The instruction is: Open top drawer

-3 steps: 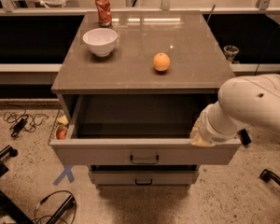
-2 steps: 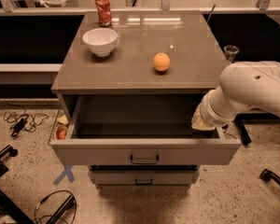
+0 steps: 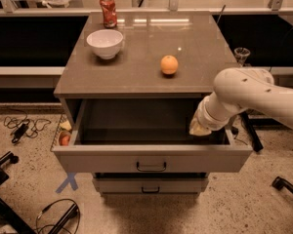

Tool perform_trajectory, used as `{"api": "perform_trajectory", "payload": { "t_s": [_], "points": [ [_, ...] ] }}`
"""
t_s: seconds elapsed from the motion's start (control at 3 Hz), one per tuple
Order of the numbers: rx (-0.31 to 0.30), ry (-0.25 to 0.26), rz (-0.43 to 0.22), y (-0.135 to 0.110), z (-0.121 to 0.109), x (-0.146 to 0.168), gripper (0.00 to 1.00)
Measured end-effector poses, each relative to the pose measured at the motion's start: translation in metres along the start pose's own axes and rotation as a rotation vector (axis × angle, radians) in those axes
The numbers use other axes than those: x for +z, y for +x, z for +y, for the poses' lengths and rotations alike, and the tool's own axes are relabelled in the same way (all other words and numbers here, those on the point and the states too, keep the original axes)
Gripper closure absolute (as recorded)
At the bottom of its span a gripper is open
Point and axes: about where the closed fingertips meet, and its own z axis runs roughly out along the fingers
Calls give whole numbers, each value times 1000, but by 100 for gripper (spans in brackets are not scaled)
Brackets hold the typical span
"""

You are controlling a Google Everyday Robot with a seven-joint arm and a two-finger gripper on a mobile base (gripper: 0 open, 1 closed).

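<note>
Top drawer (image 3: 195, 161) is pulled way out of the cabinet (image 3: 136, 77), its front hanging out past the lower drawer (image 3: 185, 184). What I can see of the box looks bare. I'd call the job not done yet. There's a bit of travel left, but how much is hard to judge from here.

My gripper (image 3: 200, 128) is down at the drawer's right side, close to the side wall and nowhere near the handle (image 3: 151, 167). It's shut, but I honestly can't tell if it's gripping anything, since my own wrist hides it.

Up top there's a bowl (image 3: 105, 43), an orange (image 3: 169, 65) and a can (image 3: 108, 11), all back from the front edge. Cables (image 3: 22, 128) lie on the floor off to the left. Nothing seems to block the drawer.
</note>
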Motion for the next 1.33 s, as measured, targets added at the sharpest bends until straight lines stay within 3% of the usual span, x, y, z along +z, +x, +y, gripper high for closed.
{"api": "perform_trajectory", "payload": {
  "t_s": [0.33, 0.67, 1.0, 1.33],
  "points": [
    [3, -7, -3, 1, -1, 6, 100],
    [20, -11, -15, -2, 21, 6, 100],
    [57, -28, -44, -14, 68, 6, 100],
    [57, -28, -44, -14, 67, 6, 100]
  ]
}}
